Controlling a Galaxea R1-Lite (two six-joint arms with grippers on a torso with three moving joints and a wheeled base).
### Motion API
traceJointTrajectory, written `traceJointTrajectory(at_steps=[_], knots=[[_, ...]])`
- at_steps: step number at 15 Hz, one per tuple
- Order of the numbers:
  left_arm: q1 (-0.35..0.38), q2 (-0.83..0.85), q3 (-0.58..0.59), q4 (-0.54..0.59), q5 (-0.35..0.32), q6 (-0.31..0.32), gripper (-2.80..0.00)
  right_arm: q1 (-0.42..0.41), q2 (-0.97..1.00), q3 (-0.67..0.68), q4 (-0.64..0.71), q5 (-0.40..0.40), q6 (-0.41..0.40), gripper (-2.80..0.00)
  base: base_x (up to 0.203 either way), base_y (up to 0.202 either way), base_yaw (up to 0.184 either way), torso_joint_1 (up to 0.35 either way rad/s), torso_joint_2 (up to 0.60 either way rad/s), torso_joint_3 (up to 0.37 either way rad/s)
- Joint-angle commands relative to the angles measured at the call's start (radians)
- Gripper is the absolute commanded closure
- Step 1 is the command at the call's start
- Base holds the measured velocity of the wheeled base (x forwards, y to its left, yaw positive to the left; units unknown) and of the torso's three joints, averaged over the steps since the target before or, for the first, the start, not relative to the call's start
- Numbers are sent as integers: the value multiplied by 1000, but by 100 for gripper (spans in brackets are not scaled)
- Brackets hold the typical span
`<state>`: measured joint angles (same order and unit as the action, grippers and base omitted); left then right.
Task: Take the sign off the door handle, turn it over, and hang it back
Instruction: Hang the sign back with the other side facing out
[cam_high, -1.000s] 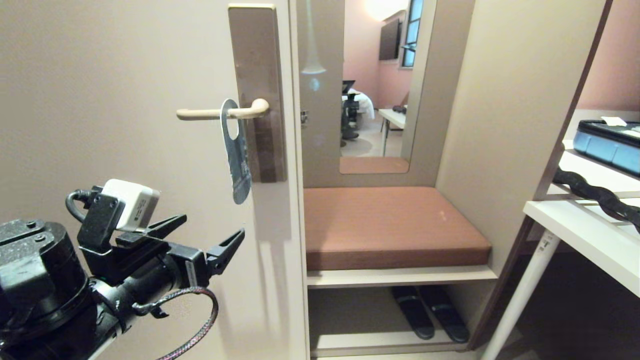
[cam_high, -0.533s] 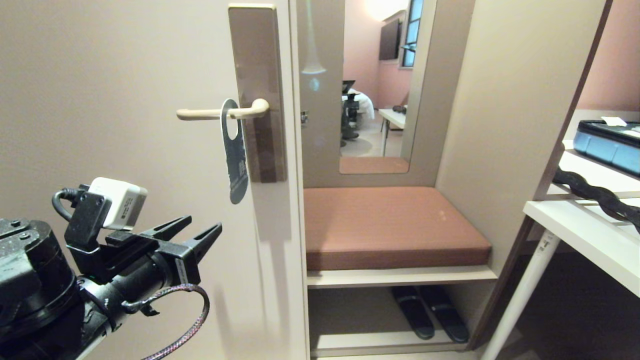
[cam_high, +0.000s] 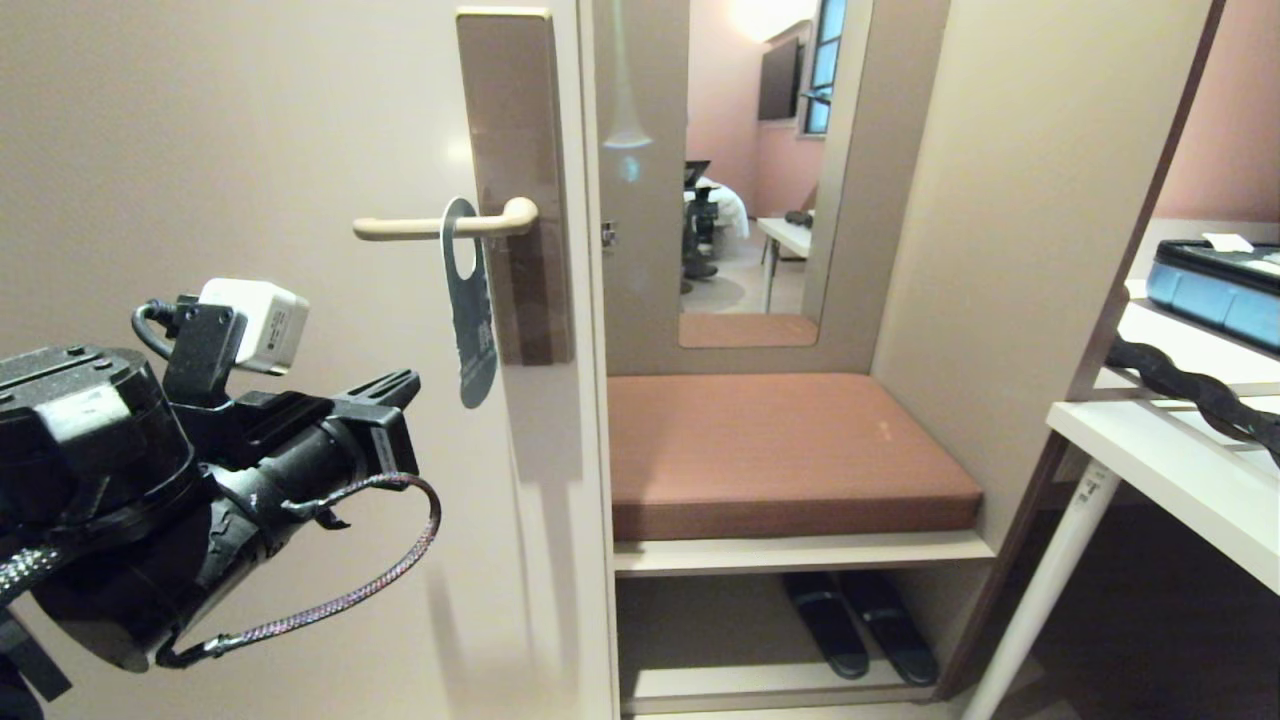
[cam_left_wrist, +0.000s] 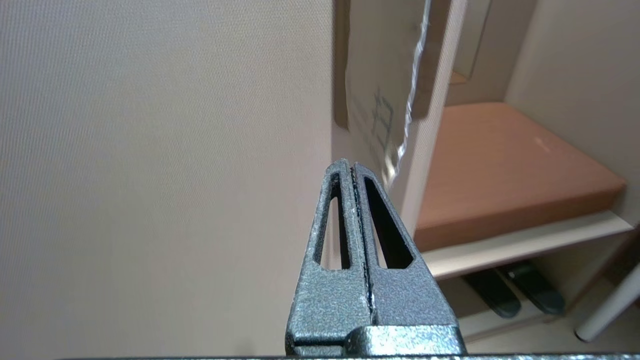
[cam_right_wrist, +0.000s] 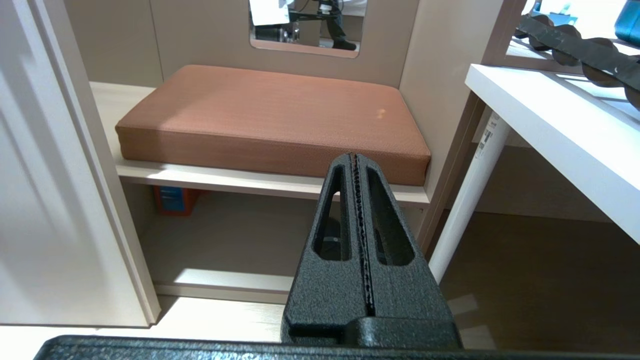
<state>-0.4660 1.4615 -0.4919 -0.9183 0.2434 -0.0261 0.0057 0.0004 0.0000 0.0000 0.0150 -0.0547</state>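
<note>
Left hand (cam_high: 405, 382) now clenched, empty, risen below the sign (cam_high: 470, 300); sign still hangs.

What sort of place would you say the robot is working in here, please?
Probably a hotel room entryway: a sign hangs on the door handle, beside a cushioned bench with slippers beneath, and a mirror reflecting a bedroom.

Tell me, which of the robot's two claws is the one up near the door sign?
The left gripper, shut with nothing in it, just below and left of the sign hanging on the door handle. The right gripper hangs shut by the bench cushion.
</note>
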Motion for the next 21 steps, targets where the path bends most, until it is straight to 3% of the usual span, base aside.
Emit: traceJointTrajectory(at_steps=[1, 12, 21], knots=[[20, 59, -48, -5, 1, 0, 0, 0, 0, 0, 0, 0, -1, 0, 0, 0, 0, 0, 0, 0], [42, 174, -207, -7, 0, 0, 0, 0, 0, 0, 0, 0, -1, 0, 0, 0, 0, 0, 0, 0], [-33, 244, -306, -10, -1, -3, 0, 0, 0, 0, 0, 0, -1, 0, 0, 0, 0, 0, 0, 0]])
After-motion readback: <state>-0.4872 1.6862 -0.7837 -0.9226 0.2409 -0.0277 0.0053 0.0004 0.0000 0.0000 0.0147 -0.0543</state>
